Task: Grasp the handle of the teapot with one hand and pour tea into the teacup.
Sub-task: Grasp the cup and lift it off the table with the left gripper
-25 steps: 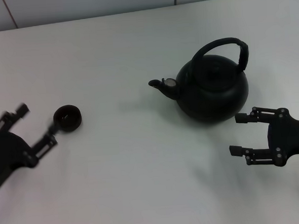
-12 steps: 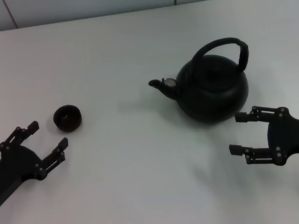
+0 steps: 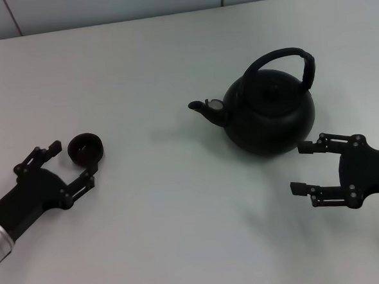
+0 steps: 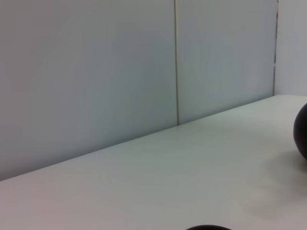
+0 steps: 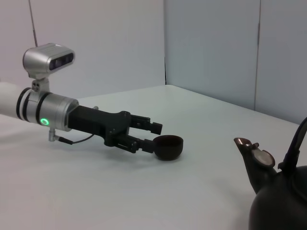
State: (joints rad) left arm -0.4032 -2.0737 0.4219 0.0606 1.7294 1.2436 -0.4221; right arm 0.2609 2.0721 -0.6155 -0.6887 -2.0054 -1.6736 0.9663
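Note:
The matte black teapot (image 3: pixel 271 114) stands right of centre, its spout (image 3: pixel 203 109) pointing left and its arched handle (image 3: pixel 287 54) upright over the body. The small dark teacup (image 3: pixel 85 149) sits at the left. My left gripper (image 3: pixel 72 165) is open, its fingertips just short of the teacup's near side. The right wrist view shows the same: the left gripper (image 5: pixel 151 136) open at the teacup (image 5: pixel 168 146), with the teapot (image 5: pixel 283 206) close by. My right gripper (image 3: pixel 300 168) is open and empty, just in front of the teapot's right side, apart from it.
The white table (image 3: pixel 174 207) runs back to a grey panelled wall (image 4: pixel 120 72). In the left wrist view the teapot's edge (image 4: pixel 302 132) shows at one side and the teacup's rim (image 4: pixel 208 227) at the bottom.
My left gripper has moved down and right, from well short of the teacup to its near side. The teapot, the teacup and my right gripper have not moved.

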